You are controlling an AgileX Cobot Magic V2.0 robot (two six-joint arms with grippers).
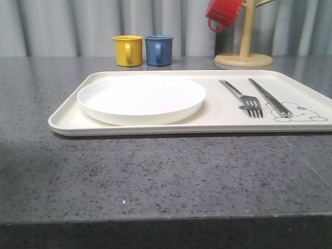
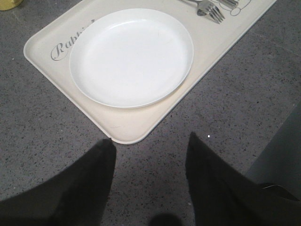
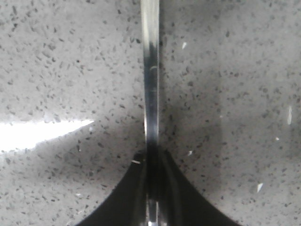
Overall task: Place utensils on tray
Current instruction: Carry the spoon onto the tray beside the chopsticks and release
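Right gripper [image 3: 151, 207] is clamped on a slim silver handle [image 3: 150, 84], most likely the spoon, the one utensil not lying on the tray; its bowl end is out of view, so that is a judgement. The handle runs straight out ahead of the fingers, over speckled grey countertop [image 3: 225, 70], and whether it hangs above the stone or touches it I cannot tell.

Left gripper [image 2: 150, 150] is spread and empty, hovering above the countertop with the near corner of the tray [image 2: 127, 134] just beyond its fingertips. Further ahead on the tray sits the white plate [image 2: 131, 56], and past it to the side the fork [image 2: 210, 10].

In the front view the fork [image 1: 248, 101] and knife [image 1: 270, 97] lie side by side on the rabbit end of the tray [image 1: 67, 122], beside the plate [image 1: 141, 98].

Risks from here:
- The pinch is narrow and near one end, so the heavier end could swing or slip out during transport.
- Coming in low, the tip might catch the raised rim and shove the whole tray.
- Set down carelessly, it could land across the fork or knife, or knock them askew.
- A release from height would make it bounce on the plastic.
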